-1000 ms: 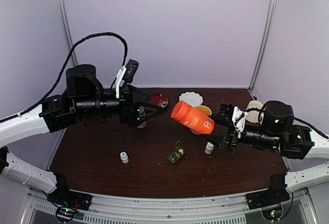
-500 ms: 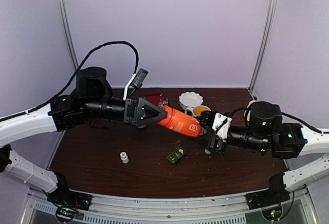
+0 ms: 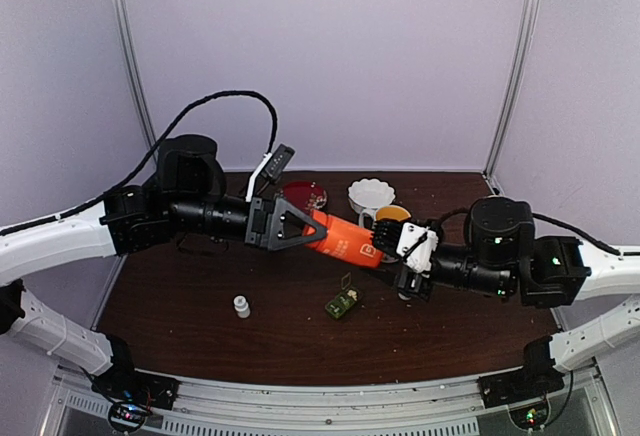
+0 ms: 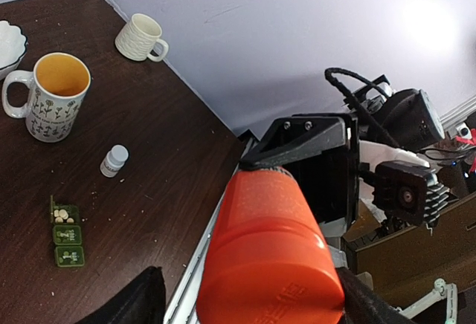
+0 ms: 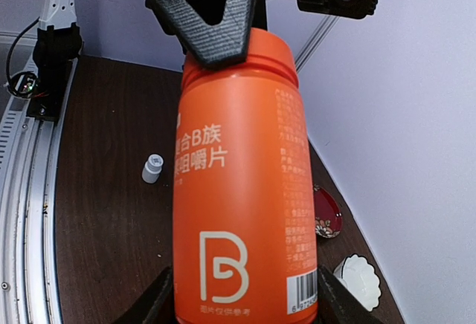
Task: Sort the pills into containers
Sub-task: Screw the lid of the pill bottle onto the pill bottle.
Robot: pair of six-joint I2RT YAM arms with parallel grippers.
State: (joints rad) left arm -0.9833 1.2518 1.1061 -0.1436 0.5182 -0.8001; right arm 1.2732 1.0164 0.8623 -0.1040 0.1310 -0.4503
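Orange bottle [image 5: 242,190], white lettering; dark-green pill box [image 4: 67,236]; flower-patterned mug [image 4: 50,110], orange inside; brown table [image 3: 180,286].

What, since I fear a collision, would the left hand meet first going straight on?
The orange bottle: its near end sits between the left hand's fingers, and the right hand holds the far end.
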